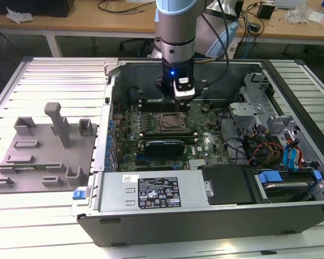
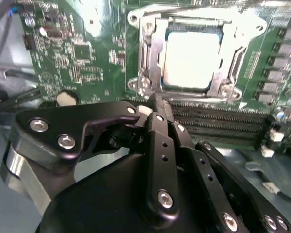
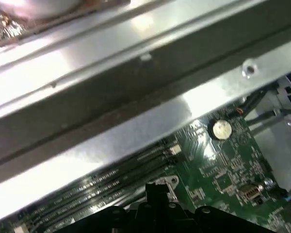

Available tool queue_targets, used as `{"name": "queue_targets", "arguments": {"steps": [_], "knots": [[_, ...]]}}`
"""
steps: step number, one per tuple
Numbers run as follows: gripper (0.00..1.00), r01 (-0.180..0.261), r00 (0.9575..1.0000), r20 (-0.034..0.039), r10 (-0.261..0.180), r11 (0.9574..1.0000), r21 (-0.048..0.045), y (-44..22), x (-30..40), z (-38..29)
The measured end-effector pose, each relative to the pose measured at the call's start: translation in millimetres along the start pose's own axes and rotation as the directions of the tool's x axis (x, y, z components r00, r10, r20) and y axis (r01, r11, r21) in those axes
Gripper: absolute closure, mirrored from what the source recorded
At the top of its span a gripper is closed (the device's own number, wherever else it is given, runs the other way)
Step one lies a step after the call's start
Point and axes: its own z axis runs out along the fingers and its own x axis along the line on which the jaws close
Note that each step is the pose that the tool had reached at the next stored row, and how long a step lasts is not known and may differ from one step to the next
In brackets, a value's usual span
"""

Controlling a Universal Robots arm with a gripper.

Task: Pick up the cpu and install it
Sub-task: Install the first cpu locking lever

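Second wrist view shows the cpu [image 2: 191,58] already seated in the socket [image 2: 194,51]; the tool [image 2: 157,104], fingers together and empty, hovers just beside it, so installation looks nearly finished.

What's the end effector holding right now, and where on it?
Nothing. The cpu lies in the socket on the motherboard; the end effector, fingers together, is beside the socket with nothing between them.
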Motion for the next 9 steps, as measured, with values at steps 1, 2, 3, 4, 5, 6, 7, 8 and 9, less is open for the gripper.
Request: {"name": "queue_targets", "arguments": {"steps": [1,2,3,4,5,6,7,8,9], "knots": [[0.89,0.002,1.0,0.0074,-0.002,0.9999,0.0144,-0.8,-0.4,0.0],[0.89,0.003,0.9999,0.0109,-0.004,0.9998,0.0218,-2.3,-1.2,-0.1],[0.89,0.004,0.9999,0.0121,-0.004,0.9997,0.0243,-3.9,-2.0,-0.2],[0.89,0.004,0.9999,0.0127,-0.004,0.9997,0.0256,-6.7,-3.4,-0.3],[0.89,0.003,0.9999,0.0129,-0.004,0.9997,0.0257,-9.3,-4.7,-0.4],[0.89,0.004,0.9999,0.0129,-0.004,0.9997,0.0259,-13.9,-7.0,-0.6],[0.89,0.004,0.9999,0.013,-0.004,0.9997,0.0259,-16.2,-8.2,-0.7],[0.89,0.004,0.9999,0.013,-0.004,0.9997,0.026,-19.0,-9.6,-0.8],[0.89,0.004,0.9999,0.013,-0.004,0.9997,0.0261,-20.6,-10.3,-0.9]]}}
